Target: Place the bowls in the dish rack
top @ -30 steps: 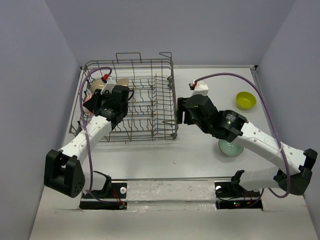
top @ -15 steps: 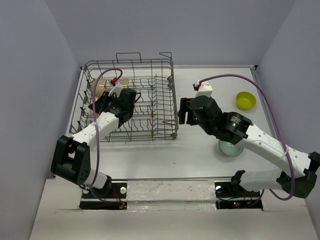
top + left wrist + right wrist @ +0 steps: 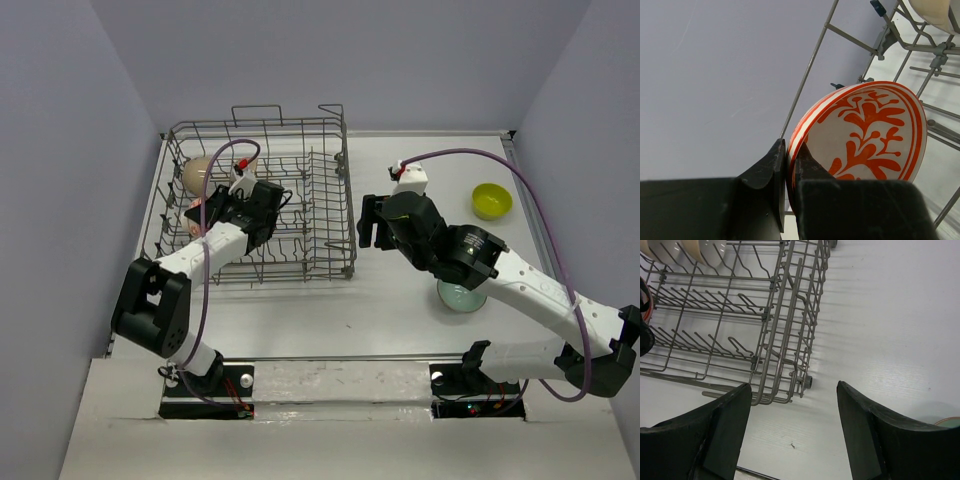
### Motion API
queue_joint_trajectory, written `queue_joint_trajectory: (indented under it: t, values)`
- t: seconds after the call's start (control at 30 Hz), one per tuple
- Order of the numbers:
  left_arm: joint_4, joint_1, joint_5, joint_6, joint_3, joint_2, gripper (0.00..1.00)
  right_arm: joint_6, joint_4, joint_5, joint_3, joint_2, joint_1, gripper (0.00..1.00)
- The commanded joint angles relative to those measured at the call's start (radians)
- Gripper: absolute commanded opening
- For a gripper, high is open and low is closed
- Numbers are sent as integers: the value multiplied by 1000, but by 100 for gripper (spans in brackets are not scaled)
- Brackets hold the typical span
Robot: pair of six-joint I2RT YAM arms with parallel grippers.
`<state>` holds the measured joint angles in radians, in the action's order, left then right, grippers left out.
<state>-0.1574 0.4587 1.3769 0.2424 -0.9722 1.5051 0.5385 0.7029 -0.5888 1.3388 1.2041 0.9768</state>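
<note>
The grey wire dish rack [image 3: 300,215] stands at the far left. My left gripper [image 3: 222,208] is inside its left part, shut on the rim of the orange-red-and-white patterned bowl [image 3: 867,135], which it holds on edge. The left wrist view shows the fingers [image 3: 771,170] pinching that rim. A cream-white bowl [image 3: 197,172] stands on edge behind it, and the right wrist view shows two cream bowls [image 3: 700,252] in the rack. My right gripper [image 3: 364,222] is open and empty, just right of the rack. The celadon bowl [image 3: 461,297] and the yellow-green bowl [image 3: 491,200] sit on the table.
The rack's right wall and corner foot [image 3: 807,381] lie just ahead of my open right gripper [image 3: 792,427]. The celadon bowl's edge [image 3: 951,421] shows at the right. Purple cables loop over both arms. Grey walls close in the table on three sides.
My left gripper has moved nearer and a little right inside the rack with the patterned bowl, uncovering the cream bowl behind it. My right gripper has barely moved.
</note>
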Motion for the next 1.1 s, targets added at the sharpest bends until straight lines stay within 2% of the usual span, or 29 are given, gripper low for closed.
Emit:
queue_joint_trajectory:
  t: [0.0, 0.17, 0.4, 0.53, 0.63, 0.67, 0.7, 0.8, 0.9, 1.03, 1.07]
  values:
    - [-7, 18, 59, -6, 0, 24, 0, -2, -42, -31, -7, -28, 8, 75]
    - [-102, 24, 28, -96, -42, 90, 0, -3, -40, -32, -3, -29, 8, 75]
    - [-313, 34, -12, -277, -151, 190, 0, -9, -28, -40, 3, -28, 8, 75]
    - [-340, 37, -44, -301, -169, 210, 1, -11, -23, -45, 6, -29, 8, 75]
    - [-340, 37, -62, -301, -174, 208, 13, -11, -20, -43, 11, -28, 8, 75]
    - [-341, 38, -70, -299, -175, 204, 27, -9, -19, -43, 13, -26, 8, 75]
    - [-340, 40, -76, -299, -175, 202, 35, -12, -17, -42, 14, -23, 8, 75]
    - [-338, 44, -88, -295, -177, 196, 48, -11, -17, -39, 19, -20, 8, 75]
    - [-338, 46, -98, -295, -178, 193, 55, -11, -13, -37, 25, -18, 8, 75]
    - [-337, 47, -116, -295, -180, 191, 55, -11, -8, -37, 31, -14, 8, 75]
    - [-338, 47, -118, -293, -180, 191, 58, -11, -6, -37, 34, -12, 8, 75]
